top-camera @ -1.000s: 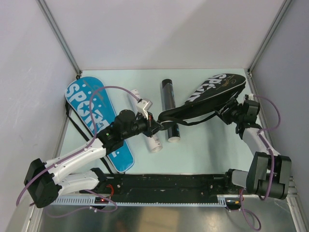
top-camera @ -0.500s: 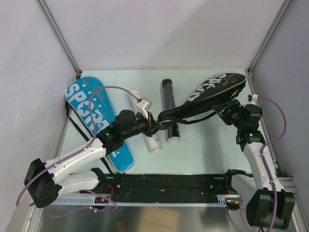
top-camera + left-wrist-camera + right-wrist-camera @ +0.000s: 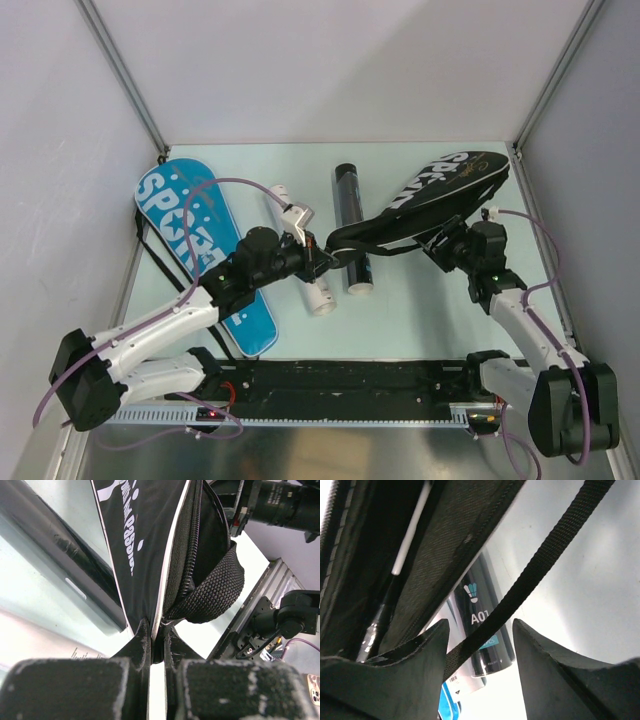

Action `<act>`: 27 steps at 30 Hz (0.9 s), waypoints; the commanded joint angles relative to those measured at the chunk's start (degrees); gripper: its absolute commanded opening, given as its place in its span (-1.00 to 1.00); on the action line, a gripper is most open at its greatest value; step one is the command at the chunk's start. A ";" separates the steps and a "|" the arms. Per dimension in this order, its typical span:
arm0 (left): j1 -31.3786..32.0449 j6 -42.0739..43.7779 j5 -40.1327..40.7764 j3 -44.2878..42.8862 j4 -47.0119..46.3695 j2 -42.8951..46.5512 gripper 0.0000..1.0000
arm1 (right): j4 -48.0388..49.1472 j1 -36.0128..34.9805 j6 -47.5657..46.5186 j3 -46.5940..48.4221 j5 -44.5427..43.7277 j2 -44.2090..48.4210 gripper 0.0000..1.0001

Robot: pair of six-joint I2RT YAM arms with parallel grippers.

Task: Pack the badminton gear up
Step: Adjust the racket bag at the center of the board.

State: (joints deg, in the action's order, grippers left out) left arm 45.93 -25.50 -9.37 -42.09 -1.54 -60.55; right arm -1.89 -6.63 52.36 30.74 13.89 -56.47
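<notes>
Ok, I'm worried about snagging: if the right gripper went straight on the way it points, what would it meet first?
Most likely the black strap crossing between the open fingers of the right gripper; the black tube lies behind it. Depth is unclear.

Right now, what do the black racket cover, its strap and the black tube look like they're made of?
The black cover: matte woven fabric, likely nylon, with zip and printed lettering. The strap: coarse webbing, weave visible. The black tube: smooth, glossy, reflective, probably plastic or coated card.
</notes>
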 commanded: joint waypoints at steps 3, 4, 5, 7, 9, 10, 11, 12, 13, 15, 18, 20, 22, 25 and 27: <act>-0.44 -2.37 -0.22 -3.23 -0.33 2.22 -1.00 | 10.49 -2.04 4.61 -2.15 -6.54 -3.27 0.23; -0.38 -2.46 -0.31 -3.25 -0.32 2.25 -1.00 | 11.42 -2.10 4.82 -2.52 -7.36 -3.68 0.24; -0.39 -2.59 -0.35 -3.26 -0.31 2.27 -1.00 | 12.15 -2.17 4.58 -2.70 -8.08 -4.10 0.24; -0.40 -2.95 -0.49 -3.22 -0.37 2.21 -1.00 | 13.22 -2.18 4.11 -2.97 -10.33 -5.41 0.26; -0.36 -3.10 -0.61 -3.36 -0.39 2.00 -1.00 | 15.64 -2.16 3.99 -3.56 -11.35 -7.30 0.26; -0.34 -3.13 -0.63 -3.40 -0.39 1.88 -1.00 | 17.29 -2.07 3.94 -3.84 -11.48 -8.55 0.25; -0.37 -3.19 -0.60 -3.42 -0.39 1.77 -1.00 | 18.47 -1.98 4.00 -3.97 -11.37 -9.53 0.23; -0.34 -3.17 -0.54 -3.39 -0.39 1.63 -1.00 | 19.76 -1.89 4.08 -4.04 -11.18 -10.72 0.19; -0.37 -3.16 -0.46 -3.41 -0.39 1.47 -1.00 | 20.67 -1.76 4.03 -4.08 -10.91 -11.49 0.10; -0.42 -3.07 -0.01 -3.28 -0.35 1.29 -1.00 | 21.18 -1.40 3.18 -4.06 -10.82 -11.98 -0.21; -0.42 -1.93 1.60 -3.23 0.18 0.69 -1.00 | 15.76 -0.54 1.45 -3.99 -12.48 -8.50 -0.84; -0.36 -0.87 2.61 -3.39 0.92 0.28 -1.00 | 12.08 -0.52 -0.30 -3.97 -15.67 -3.57 -0.96; -0.35 0.40 3.44 -3.30 1.08 0.07 -1.00 | 10.77 -0.67 -2.12 -3.86 -17.98 1.80 -0.99; -0.35 2.43 4.53 -3.21 3.08 0.05 -1.00 | 11.53 -0.43 -5.13 -2.44 -19.68 6.91 -1.00; -0.30 3.80 4.77 -3.25 3.68 -0.03 -1.00 | 13.02 -0.01 -7.31 0.17 -19.16 7.21 -1.00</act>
State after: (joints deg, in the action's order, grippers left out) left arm 45.93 -23.79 -7.18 -42.63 0.54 -60.40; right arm 8.93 -7.31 50.63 26.61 -1.87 -51.13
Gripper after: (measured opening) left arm 0.078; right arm 0.011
